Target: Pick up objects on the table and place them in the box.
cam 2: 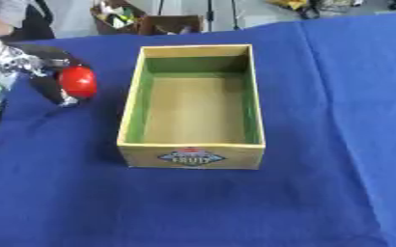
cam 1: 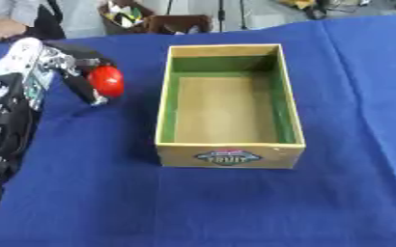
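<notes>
Holding a red round object (cam 1: pixel 106 80) with our left hand (cam 1: pixel 81 76), fingers curled round it, we keep it above the blue tabletop (cam 1: pixel 193 202); the open wooden box (cam 1: pixel 229 157) lies just to the hand's right, its long axis running away from us.
</notes>
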{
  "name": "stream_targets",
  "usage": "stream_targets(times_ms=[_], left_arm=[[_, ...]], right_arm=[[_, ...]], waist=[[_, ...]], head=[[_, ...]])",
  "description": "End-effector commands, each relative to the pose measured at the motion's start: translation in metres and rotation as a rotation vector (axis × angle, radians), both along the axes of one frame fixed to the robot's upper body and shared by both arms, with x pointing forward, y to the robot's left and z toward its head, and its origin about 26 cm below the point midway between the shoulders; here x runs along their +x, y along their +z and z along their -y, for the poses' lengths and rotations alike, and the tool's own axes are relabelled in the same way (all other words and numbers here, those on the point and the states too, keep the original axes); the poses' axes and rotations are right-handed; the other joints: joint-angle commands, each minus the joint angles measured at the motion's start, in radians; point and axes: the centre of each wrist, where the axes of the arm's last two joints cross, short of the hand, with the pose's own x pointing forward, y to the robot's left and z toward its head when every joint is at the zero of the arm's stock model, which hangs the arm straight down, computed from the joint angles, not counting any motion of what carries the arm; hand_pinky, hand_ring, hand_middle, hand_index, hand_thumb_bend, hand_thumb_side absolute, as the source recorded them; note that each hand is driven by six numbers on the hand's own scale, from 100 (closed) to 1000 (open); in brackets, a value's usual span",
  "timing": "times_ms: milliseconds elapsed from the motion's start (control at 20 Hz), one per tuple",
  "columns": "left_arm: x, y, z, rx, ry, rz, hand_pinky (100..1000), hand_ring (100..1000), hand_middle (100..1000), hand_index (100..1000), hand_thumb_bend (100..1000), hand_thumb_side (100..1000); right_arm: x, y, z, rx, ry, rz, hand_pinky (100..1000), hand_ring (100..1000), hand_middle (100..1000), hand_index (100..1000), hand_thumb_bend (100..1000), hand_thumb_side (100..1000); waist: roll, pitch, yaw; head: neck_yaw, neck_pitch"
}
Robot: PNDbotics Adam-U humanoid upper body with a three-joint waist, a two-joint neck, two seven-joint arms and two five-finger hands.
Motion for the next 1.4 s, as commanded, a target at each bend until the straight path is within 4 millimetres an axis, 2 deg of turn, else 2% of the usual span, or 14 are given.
stream_targets(times_ms=[50, 200, 500, 1000, 1200, 1400], left_arm=[[-0.001, 0.009, 0.000, 0.005, 0.010, 0.046, 100, 377, 462, 592, 100, 375], [-0.002, 0.012, 0.001, 0.014, 0.021, 0.076, 100, 377, 475, 533, 100, 337], [-0.004, 0.018, 0.002, 0.038, 0.030, 0.148, 100, 371, 471, 511, 100, 272], [-0.014, 0.043, 0.011, 0.041, 0.020, 0.237, 100, 354, 456, 492, 100, 268], [-0.024, 0.063, 0.020, 0.000, -0.021, 0.307, 100, 347, 445, 485, 100, 267], [-0.034, 0.077, 0.041, -0.021, -0.119, 0.362, 100, 344, 435, 480, 100, 268]], right_arm=[[-0.003, 0.009, 0.001, -0.016, -0.002, 0.030, 756, 771, 630, 770, 100, 1000], [-0.003, 0.009, 0.001, -0.013, -0.001, 0.029, 756, 771, 629, 769, 100, 1000], [-0.003, 0.009, 0.002, -0.002, -0.002, 0.029, 755, 770, 628, 767, 100, 1000], [-0.003, 0.007, 0.002, 0.010, -0.004, 0.024, 753, 768, 628, 766, 100, 1000], [-0.004, 0.005, 0.003, 0.020, -0.005, 0.016, 752, 767, 628, 765, 100, 1000], [-0.004, 0.005, 0.003, 0.025, -0.003, 0.016, 752, 766, 628, 764, 100, 1000]], waist=[[-0.004, -0.018, -0.002], [-0.003, -0.023, -0.002], [-0.006, -0.034, 0.000], [-0.013, -0.057, 0.009], [-0.018, -0.082, 0.017], [-0.021, -0.094, 0.020]], head=[[-0.001, -0.007], [-0.003, -0.004], [-0.003, 0.000], [-0.007, 0.012], [-0.016, 0.029], [-0.018, 0.034]])
